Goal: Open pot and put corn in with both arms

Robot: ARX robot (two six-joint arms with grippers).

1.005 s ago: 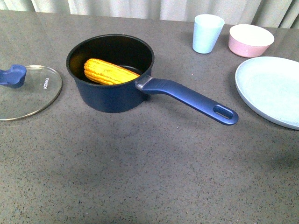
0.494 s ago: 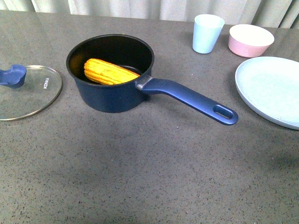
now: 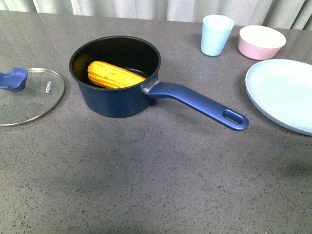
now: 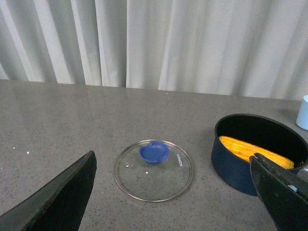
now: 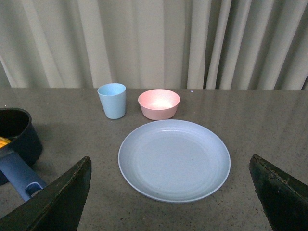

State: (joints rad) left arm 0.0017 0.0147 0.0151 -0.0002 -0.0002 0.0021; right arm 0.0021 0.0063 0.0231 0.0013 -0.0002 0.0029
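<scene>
Nothing has moved on the table since the earlier front frames: pot, lid, cup, bowl and plate all sit where they did.

Pot [image 3: 117,78] is open, upright on the grey table [image 3: 156,185], handle [image 3: 200,105] pointing toward the robot's right and slightly toward the camera. Corn [image 3: 113,74] lies inside the pot, tilted, one end up against the inner wall by the handle joint. Glass lid [image 3: 29,95] lies flat on the table to the left of the pot, apart from it, blue knob [image 3: 13,79] up.

Pale blue cup [image 3: 216,34] and pink bowl [image 3: 261,42] stand at the back right, near each other but not touching. Light blue plate [image 3: 285,95] lies right of the handle tip, not touching it.

Neither arm shows in the front view. Left gripper [image 4: 173,192] is spread wide, nothing between the fingers, short of the lid. Right gripper [image 5: 168,192] is also spread wide and empty, short of the plate.
</scene>
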